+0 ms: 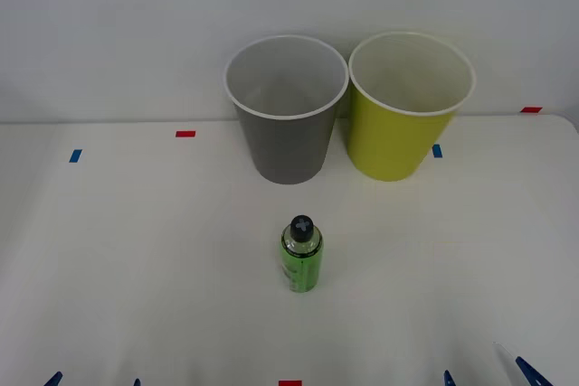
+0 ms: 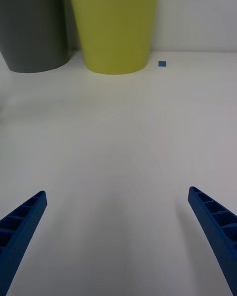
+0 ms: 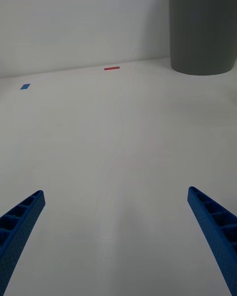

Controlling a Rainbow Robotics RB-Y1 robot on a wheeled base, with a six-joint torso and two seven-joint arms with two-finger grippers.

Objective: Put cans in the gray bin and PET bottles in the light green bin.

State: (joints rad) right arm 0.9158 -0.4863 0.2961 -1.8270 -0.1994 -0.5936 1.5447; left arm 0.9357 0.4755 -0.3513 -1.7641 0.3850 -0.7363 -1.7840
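A white desk (image 1: 136, 250) seen from above and in front, with a pale wall behind it. At the far edge stand two tall tapered round bins, side by side and upright, just beside each other. The gray bin (image 1: 288, 137) is on the left and the light green bin (image 1: 398, 137) is on the right; both have pale insides and thin white rims. Nearer the robot, roughly in line with the gray bin and well apart from both bins, a small bright-green PET bottle (image 1: 300, 264) stands upright on the desk, its dark round cap on top.

Small pieces of tape mark the desk: a red strip (image 1: 185, 134) and a blue square (image 1: 75, 155) toward the far left, and another blue square (image 1: 437, 150) just beside the light green bin.

The left pincer (image 3: 116, 237) sits low at the near left edge of the desk, its blue ribbed fingers (image 3: 19, 222) spread wide with nothing between them. The right pincer (image 2: 116, 237) sits at the near right edge, likewise spread wide and holding nothing. Both are well apart from the bottle.
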